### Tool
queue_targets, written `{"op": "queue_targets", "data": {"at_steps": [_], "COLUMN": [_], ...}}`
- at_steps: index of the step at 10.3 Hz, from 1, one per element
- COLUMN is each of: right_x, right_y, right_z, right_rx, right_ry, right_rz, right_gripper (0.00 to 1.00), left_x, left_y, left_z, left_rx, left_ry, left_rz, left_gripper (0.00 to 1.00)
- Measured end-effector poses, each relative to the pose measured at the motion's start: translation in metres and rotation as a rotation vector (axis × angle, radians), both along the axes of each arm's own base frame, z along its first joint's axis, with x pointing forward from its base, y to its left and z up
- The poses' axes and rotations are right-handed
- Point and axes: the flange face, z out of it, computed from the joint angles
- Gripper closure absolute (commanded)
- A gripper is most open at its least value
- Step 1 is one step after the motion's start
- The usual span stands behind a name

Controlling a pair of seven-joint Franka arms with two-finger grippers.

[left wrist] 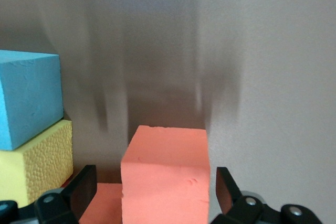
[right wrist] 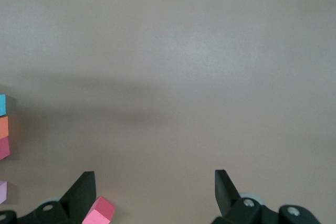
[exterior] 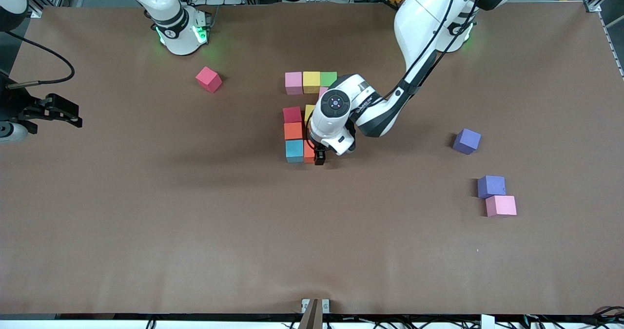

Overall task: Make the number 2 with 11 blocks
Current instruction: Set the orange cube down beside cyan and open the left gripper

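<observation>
The number 2 stands part-built at the table's middle: a pink, a yellow and a green block in its farthest row, then red, yellow, orange and light blue blocks. My left gripper is low over the nearest row, open, its fingers on either side of an orange block with a gap on each side. The left arm hides part of the figure. My right gripper waits open at the right arm's end of the table.
Loose blocks lie about: a red-pink one near the right arm's base, and two purple and a pink toward the left arm's end. A light blue and a yellow block sit close beside the left gripper.
</observation>
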Motion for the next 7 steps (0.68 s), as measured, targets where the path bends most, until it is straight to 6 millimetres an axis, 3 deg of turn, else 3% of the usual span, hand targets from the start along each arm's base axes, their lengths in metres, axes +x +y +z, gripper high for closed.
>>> {"op": "queue_targets", "data": {"at_steps": [7], "right_x": [0.0], "right_y": [0.0], "right_z": [0.0], "right_rx": [0.0], "right_ry": [0.001], "right_rz": [0.0], "right_gripper": [0.0], "left_x": [0.009], "left_y": [0.003], "left_z": [0.035], "left_rx": [-0.014], "left_ry": [-0.039], "left_rz": [-0.004], "left_gripper": [0.0]}}
